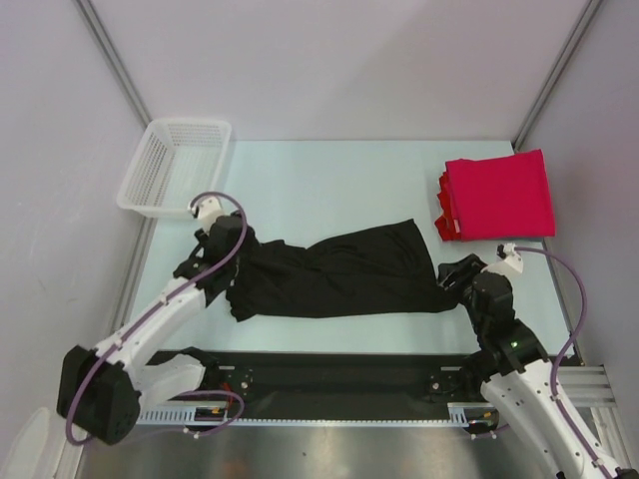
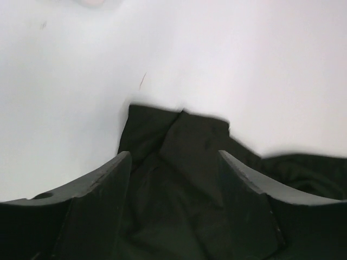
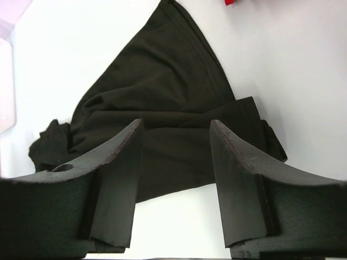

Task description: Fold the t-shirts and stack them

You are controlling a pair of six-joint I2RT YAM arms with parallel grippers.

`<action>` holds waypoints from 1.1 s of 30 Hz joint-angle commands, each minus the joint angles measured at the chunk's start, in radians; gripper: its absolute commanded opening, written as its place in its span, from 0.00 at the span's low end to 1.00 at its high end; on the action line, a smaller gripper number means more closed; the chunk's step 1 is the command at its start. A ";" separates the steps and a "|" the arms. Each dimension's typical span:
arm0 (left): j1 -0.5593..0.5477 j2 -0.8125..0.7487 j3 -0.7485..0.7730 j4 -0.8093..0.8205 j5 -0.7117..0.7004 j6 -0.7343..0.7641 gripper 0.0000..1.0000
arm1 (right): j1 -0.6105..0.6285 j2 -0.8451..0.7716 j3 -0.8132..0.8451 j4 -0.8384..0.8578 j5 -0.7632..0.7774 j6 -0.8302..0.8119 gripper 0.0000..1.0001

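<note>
Both unclenched: left gripper (image 2: 174, 157) tips dark against black t-shirt (image 1: 349, 269), right gripper (image 3: 176, 125) at its edge.

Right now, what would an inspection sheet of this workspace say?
Surface: pale table, smooth.
Job's things: black shirt lies rumpled, stretched between the arms; red shirts folded and stacked at far right.
Clutter: white basket at far left corner.
Grippers: left gripper open over the black shirt's left end; right gripper open at its right end.
Cables: purple cables loop along each arm.
Surroundings: grey walls on three sides.
</note>
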 commanded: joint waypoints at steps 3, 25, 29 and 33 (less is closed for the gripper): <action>0.030 0.199 0.164 0.062 0.029 0.079 0.66 | -0.003 0.012 0.066 -0.002 0.027 -0.055 0.55; 0.084 0.773 0.451 0.013 0.135 0.125 0.57 | -0.003 0.090 0.063 0.013 0.029 -0.029 0.50; 0.084 0.800 0.465 0.002 0.138 0.122 0.53 | -0.003 0.089 0.062 0.009 0.029 -0.026 0.50; 0.084 0.828 0.460 -0.001 0.104 0.109 0.51 | -0.003 0.083 0.056 0.000 0.029 -0.018 0.50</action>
